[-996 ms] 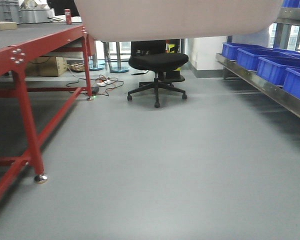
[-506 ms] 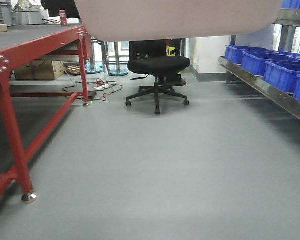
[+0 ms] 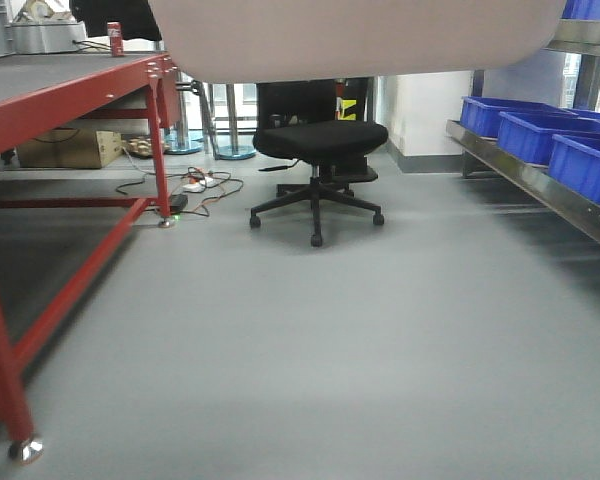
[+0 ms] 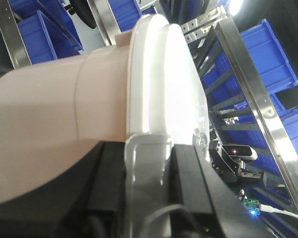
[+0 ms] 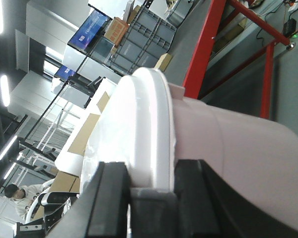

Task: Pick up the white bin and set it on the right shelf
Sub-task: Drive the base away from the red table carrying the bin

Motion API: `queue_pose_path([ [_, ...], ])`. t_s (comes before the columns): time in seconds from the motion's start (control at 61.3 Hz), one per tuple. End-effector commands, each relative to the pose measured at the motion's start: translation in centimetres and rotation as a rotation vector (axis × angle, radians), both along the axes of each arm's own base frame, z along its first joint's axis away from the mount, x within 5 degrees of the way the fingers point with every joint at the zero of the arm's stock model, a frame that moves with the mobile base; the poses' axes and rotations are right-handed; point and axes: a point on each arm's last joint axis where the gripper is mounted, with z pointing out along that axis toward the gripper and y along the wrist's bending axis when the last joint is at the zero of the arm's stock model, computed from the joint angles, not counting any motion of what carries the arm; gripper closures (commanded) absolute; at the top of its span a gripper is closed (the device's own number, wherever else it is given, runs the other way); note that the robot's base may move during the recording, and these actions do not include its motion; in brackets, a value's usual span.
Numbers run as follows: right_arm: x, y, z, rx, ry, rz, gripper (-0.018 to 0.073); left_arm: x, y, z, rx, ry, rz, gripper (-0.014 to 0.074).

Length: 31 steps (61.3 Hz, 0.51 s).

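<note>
The white bin (image 3: 360, 40) hangs high across the top of the front view, showing only its pinkish-beige underside. The left wrist view has my left gripper (image 4: 148, 148) shut on the lid rim at one end of the white bin (image 4: 64, 114). At the other end, my right gripper (image 5: 151, 173) is shut on the rim of the white bin (image 5: 228, 148). The right shelf (image 3: 540, 185), a shiny steel rail, runs along the right side; it also shows behind the bin as a steel rail (image 4: 253, 99).
Blue bins (image 3: 580, 160) fill the shelf's lower level. A red-framed table (image 3: 70, 90) with a dark top and a red can (image 3: 115, 40) stands at left. Straight ahead are a black office chair (image 3: 315, 140), floor cables (image 3: 205, 183) and a cardboard box (image 3: 60, 148).
The view has rolled forward: the red table's near leg slid left and down, the blue bins drifted right, the chair looms slightly larger. The bin stays held at the top.
</note>
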Motion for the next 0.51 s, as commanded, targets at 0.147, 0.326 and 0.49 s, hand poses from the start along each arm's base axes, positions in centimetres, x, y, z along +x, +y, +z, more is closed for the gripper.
queue_pose_path([
  [0.147, -1.40, 0.56, 3.29, 0.125, -0.114, 0.036, 0.0502, -3.17, -1.13, 4.16, -0.112, -0.143, -0.188, 0.0722],
  [0.326, -1.40, 0.56, 3.29, 0.125, -0.114, 0.036, 0.0502, -3.17, -1.13, 4.16, -0.112, -0.143, -0.188, 0.0722],
  [0.49, -1.40, 0.56, 3.29, 0.125, -0.114, 0.036, 0.0502, -3.17, -1.13, 4.16, -0.112, -0.143, -0.188, 0.0722],
])
